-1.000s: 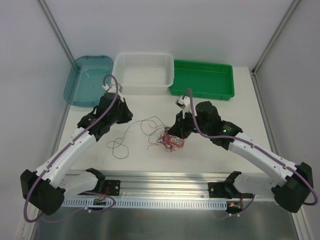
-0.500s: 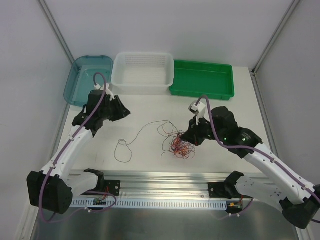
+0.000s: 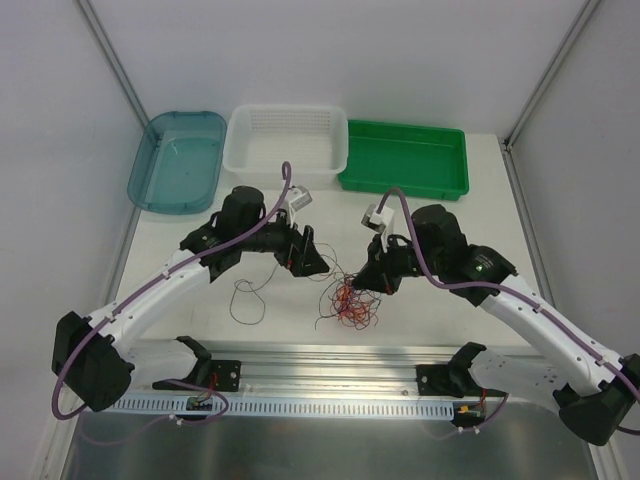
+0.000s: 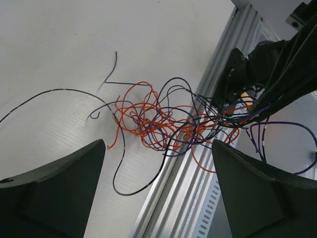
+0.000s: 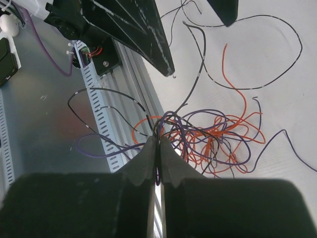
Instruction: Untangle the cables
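Near the front edge of the worktop [image 3: 490, 215], about centre: cables [image 3: 347, 300] in an orange-red and dark tangle, just beside the aluminium rail [image 3: 330, 365]. Right claw [image 5: 157, 143] is pressed together, pinching a few dark strands of the tangle. Left claw [image 4: 158, 144] is spread wide and hovers at the tangle's left side. One loose dark loop [image 3: 245, 298] trails left. Teal bin [image 3: 134, 180], white basket [image 3: 285, 170] and green tray [image 3: 400, 186] line the far edge, well apart from the tangle, with bare worktop between.

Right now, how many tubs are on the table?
3, along the far edge: teal tub left, white basket middle, green tray right. None seems hidden.
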Robot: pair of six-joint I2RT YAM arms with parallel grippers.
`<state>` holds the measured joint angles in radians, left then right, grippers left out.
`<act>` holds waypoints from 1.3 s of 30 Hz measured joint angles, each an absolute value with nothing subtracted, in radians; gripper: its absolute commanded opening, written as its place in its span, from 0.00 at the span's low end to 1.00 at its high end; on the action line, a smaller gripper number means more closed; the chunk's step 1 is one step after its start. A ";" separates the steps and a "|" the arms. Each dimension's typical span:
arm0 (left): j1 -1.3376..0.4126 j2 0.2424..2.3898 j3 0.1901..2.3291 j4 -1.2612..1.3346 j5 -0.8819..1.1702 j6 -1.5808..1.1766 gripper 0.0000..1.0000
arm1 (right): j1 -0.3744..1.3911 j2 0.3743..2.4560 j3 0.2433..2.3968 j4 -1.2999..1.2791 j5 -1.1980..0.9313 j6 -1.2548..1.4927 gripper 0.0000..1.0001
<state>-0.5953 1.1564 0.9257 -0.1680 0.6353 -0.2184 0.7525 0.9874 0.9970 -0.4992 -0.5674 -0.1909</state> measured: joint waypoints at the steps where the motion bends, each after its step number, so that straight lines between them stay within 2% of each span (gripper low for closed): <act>1: -0.605 1.168 0.930 -0.165 0.654 -0.209 0.80 | 0.753 0.988 0.998 -0.501 -0.572 -0.193 0.02; 4: -0.630 1.193 0.937 -0.160 0.677 -0.192 0.61 | 0.756 0.989 0.998 -0.507 -0.584 -0.196 0.05; 5: -0.636 1.203 0.938 -0.160 0.681 -0.191 0.42 | 0.757 0.990 0.998 -0.507 -0.586 -0.196 0.06; 6: -0.638 1.212 0.939 -0.158 0.683 -0.193 0.30 | 0.758 0.990 0.999 -0.508 -0.587 -0.196 0.06; 7: -0.643 1.221 0.941 -0.157 0.683 -0.189 0.11 | 0.759 0.991 0.999 -0.509 -0.588 -0.197 0.09; 8: -0.645 1.229 0.942 -0.155 0.680 -0.189 0.00 | 0.760 0.992 0.999 -0.511 -0.588 -0.198 0.09; 15: -0.655 1.231 0.946 -0.152 0.582 -0.239 0.00 | 0.762 0.988 0.997 -0.530 -0.514 -0.204 0.13; 19: -0.632 1.208 0.946 -0.153 0.491 -0.328 0.00 | 0.762 0.961 0.967 -0.530 -0.427 -0.196 0.22; 20: -0.617 1.200 0.946 -0.152 0.474 -0.355 0.00 | 0.762 0.954 0.955 -0.531 -0.405 -0.194 0.21; 23: -0.580 1.174 0.946 -0.152 0.429 -0.417 0.00 | 0.762 0.947 0.925 -0.535 -0.336 -0.178 0.01; 26: -0.568 1.142 0.945 -0.154 0.390 -0.472 0.00 | 0.763 0.947 0.892 -0.532 -0.263 -0.145 0.01; 27: -0.569 1.127 0.945 -0.155 0.384 -0.487 0.00 | 0.763 0.947 0.882 -0.531 -0.246 -0.136 0.04; 28: -0.569 1.111 0.945 -0.154 0.382 -0.501 0.00 | 0.763 0.947 0.873 -0.525 -0.238 -0.125 0.17; 29: -0.569 1.092 0.945 -0.154 0.380 -0.515 0.00 | 0.763 0.947 0.866 -0.520 -0.234 -0.106 0.25; 30: -0.569 1.075 0.945 -0.154 0.379 -0.527 0.00 | 0.764 0.947 0.857 -0.501 -0.234 -0.088 0.42; 31: -0.569 1.059 0.945 -0.154 0.377 -0.538 0.00 | 0.765 0.947 0.851 -0.479 -0.236 -0.062 0.48; 33: -0.571 1.029 0.943 -0.152 0.371 -0.561 0.00 | 0.778 0.948 0.830 -0.414 -0.232 -0.014 0.59; 39: -0.599 0.994 0.933 -0.154 0.349 -0.613 0.00 | 0.864 1.000 0.757 -0.137 -0.192 0.155 0.73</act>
<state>-0.5991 0.9943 0.9333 -0.1535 0.3492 -0.6132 0.8642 1.0004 0.7567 -0.1371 -0.1925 0.1551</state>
